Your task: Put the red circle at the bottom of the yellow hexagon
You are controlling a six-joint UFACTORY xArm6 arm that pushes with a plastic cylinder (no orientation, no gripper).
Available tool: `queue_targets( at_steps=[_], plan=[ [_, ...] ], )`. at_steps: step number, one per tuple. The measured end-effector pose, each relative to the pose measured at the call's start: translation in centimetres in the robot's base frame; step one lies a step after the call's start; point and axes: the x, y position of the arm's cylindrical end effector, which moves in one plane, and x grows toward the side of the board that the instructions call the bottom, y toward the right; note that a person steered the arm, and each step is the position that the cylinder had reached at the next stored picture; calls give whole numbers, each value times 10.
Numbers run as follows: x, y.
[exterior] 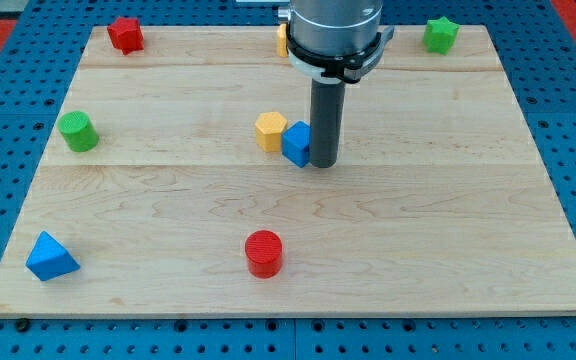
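The red circle [263, 252] lies low on the board, a little left of centre. The yellow hexagon [270, 131] sits near the board's middle, well above the red circle. A blue block [295, 143] touches the hexagon's right side. My tip [324, 163] stands against the blue block's right side, to the right of the hexagon and far above and to the right of the red circle.
A red block [125, 34] sits at the top left, a green star [440, 34] at the top right, a green cylinder [78, 131] at the left, a blue triangle [50, 257] at the bottom left. An orange block [282, 39] is partly hidden behind the arm.
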Motion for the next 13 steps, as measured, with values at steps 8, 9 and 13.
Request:
queue_targets(
  at_steps=[8, 9, 13],
  plan=[
    [134, -53],
    [127, -46],
    [71, -71]
  ],
)
